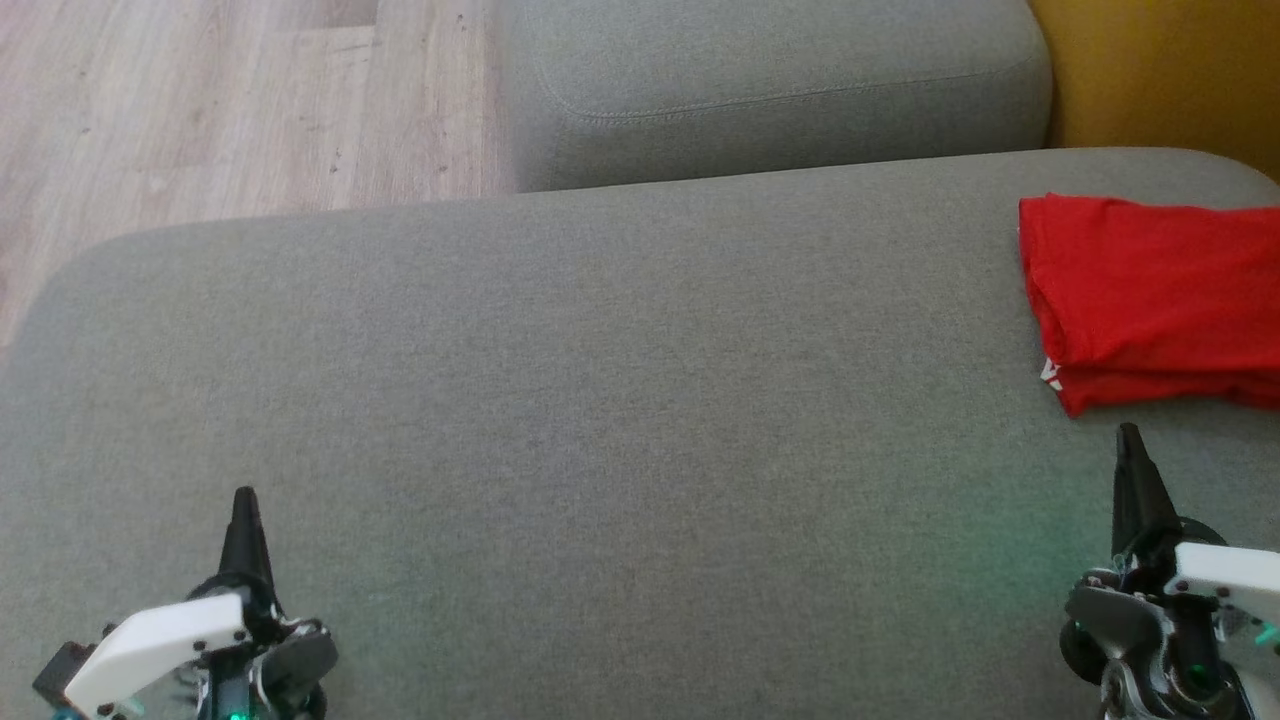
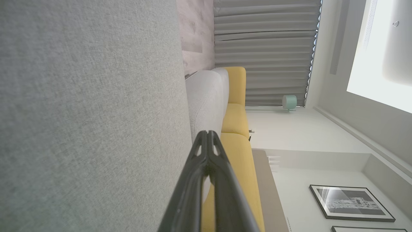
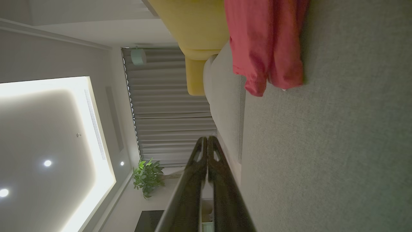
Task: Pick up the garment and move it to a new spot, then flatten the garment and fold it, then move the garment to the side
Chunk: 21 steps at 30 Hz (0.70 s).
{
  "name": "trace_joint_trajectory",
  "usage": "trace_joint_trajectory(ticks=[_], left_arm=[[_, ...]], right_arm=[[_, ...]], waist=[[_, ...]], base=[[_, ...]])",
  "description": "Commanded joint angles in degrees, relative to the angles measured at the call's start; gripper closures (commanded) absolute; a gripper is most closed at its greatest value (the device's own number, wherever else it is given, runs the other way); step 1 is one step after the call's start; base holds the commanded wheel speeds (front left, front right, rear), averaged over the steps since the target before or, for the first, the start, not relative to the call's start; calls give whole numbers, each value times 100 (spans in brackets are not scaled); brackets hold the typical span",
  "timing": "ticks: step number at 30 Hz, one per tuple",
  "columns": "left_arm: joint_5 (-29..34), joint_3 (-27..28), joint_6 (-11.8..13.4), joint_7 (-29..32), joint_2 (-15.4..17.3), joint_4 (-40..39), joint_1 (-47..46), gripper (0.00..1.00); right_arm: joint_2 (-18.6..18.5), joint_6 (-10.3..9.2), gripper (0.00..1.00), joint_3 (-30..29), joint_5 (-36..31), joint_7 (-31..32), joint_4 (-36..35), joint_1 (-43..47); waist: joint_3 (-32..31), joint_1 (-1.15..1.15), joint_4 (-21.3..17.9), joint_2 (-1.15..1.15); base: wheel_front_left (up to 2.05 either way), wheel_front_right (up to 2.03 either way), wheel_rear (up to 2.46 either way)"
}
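Note:
A red garment (image 1: 1150, 300) lies folded into a neat stack at the right edge of the grey cushion (image 1: 600, 450), partly cut off by the frame. In the right wrist view the same red garment (image 3: 267, 45) hangs near the top. My right gripper (image 1: 1130, 440) hovers just in front of the garment's near edge, shut and holding nothing; its tips (image 3: 207, 139) meet in the wrist view. My left gripper (image 1: 245, 500) sits low at the left over bare cushion, also shut and holding nothing, its tips (image 2: 207, 133) pressed together.
A second grey cushion (image 1: 770, 80) stands behind the first. Wooden floor (image 1: 220, 100) lies at the upper left, and a yellow seat (image 1: 1170, 70) at the upper right. The yellow sofa (image 2: 236, 129), curtains and a framed picture appear in the left wrist view.

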Motion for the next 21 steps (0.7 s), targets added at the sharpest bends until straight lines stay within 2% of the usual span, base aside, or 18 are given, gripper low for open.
trace_joint_trajectory(ticks=[1, 21], left_arm=[[-30, 225, -41, 41, 21, -188, -277, 100], [-30, 225, -41, 41, 21, -189, -277, 100]], right_arm=[[-37, -4, 100, 116, 26, 35, -220, -314], [-29, -4, 100, 104, 17, 44, -220, -315]], waist=[[-1, 0, 0, 0], [-1, 0, 0, 0]], base=[[0, 0, 0], [0, 0, 0]])
